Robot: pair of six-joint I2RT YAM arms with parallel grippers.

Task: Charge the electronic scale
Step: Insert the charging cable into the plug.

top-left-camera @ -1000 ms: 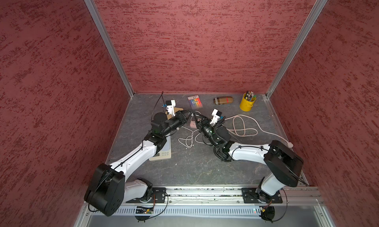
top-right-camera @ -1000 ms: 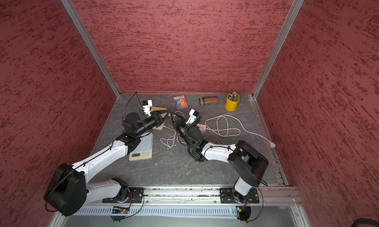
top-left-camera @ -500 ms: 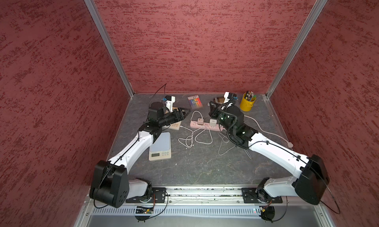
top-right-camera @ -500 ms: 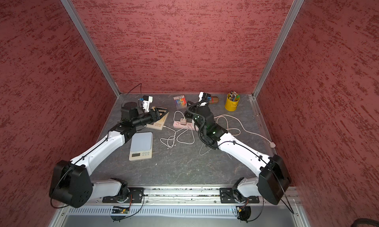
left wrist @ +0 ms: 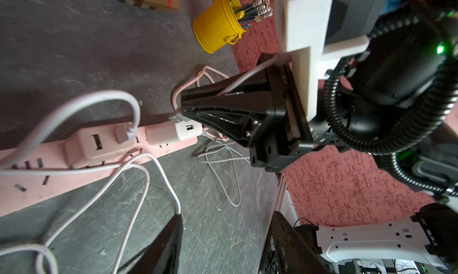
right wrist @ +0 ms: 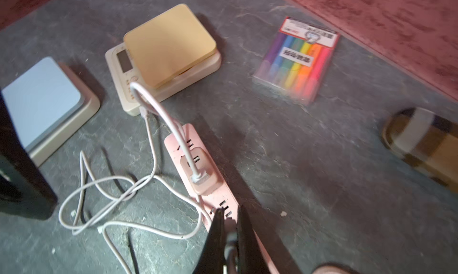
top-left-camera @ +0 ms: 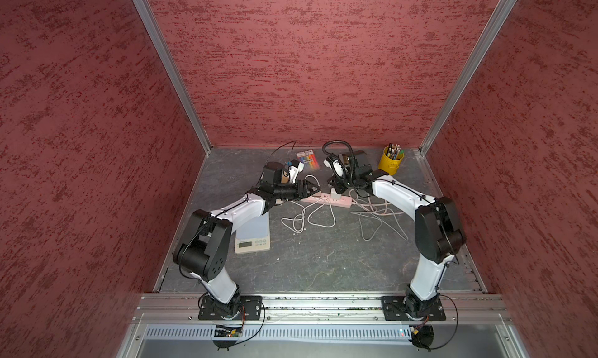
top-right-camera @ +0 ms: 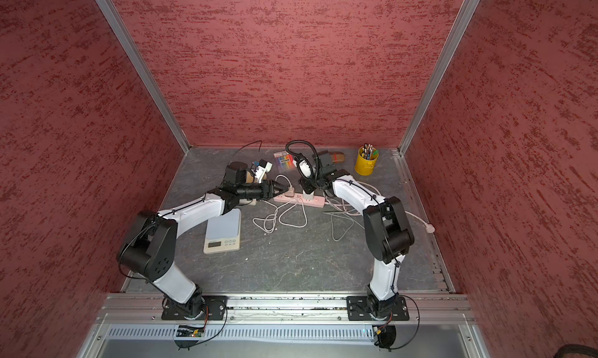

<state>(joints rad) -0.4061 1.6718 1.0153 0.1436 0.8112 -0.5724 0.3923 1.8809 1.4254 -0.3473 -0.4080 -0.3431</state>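
Right gripper [left wrist: 183, 108] pinches the grey cable's USB plug [left wrist: 176, 117] just beside the white adapter [left wrist: 188, 131]; my left gripper [top-left-camera: 314, 188] hangs open, empty. Yellow-topped scale [right wrist: 168, 44] sits on the bench [right wrist: 297, 161] nearby, seemingly already cabled. Next: square it up and push home.

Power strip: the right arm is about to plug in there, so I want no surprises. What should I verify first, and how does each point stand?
1. Right gripper shut on the grey cable: ok.
2. USB plug shows beyond the gripper's tip: ok.
3. White adapter has its USB port free: ok.
4. Plug in that port: not ok, it sits just outside.
5. Left gripper open, holding nothing: ok.
6. Cable's far end in the blue-topped scale: cannot tell.
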